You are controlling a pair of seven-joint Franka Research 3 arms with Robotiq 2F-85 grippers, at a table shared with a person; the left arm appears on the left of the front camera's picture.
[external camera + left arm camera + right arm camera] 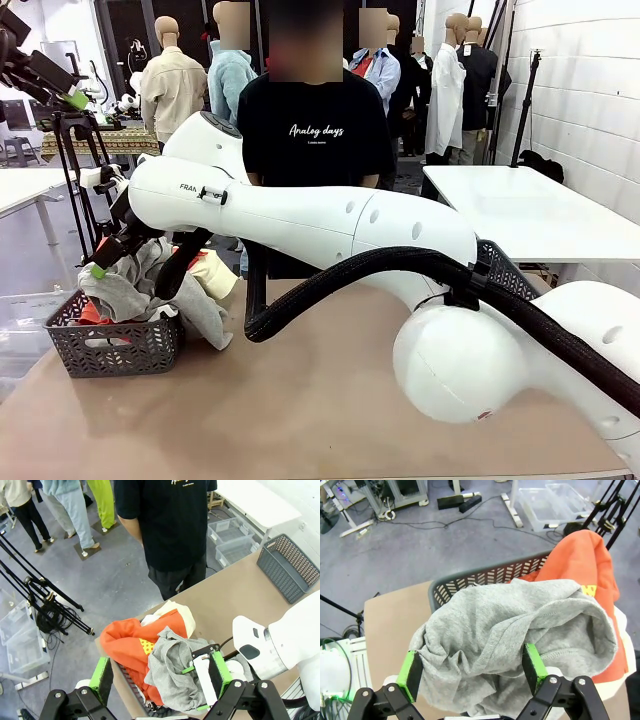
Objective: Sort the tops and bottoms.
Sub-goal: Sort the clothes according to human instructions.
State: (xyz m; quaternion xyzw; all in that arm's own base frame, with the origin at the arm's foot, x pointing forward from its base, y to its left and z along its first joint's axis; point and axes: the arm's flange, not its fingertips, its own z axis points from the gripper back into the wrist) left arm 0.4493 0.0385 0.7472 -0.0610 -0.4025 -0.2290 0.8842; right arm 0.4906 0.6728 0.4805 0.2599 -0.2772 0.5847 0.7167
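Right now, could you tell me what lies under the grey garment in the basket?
Under the grey garment lies an orange-red top with a yellow patch, and a cream top beyond it. The basket bottom is covered.

A white brick wall [590, 70] closes the right side; a white table [520, 205] stands before it; grey floor [120, 575] carries clear plastic bins [230, 532] and black tripod legs [40, 600]; the near surface [300, 420] is brown.

An orange-red top [125, 642] with a small yellow patch lies crumpled in the grey basket [115, 350]. Beside it a cream top [182, 615] hangs over the basket's rim, and a grey garment [510, 640] is heaped on the pile.
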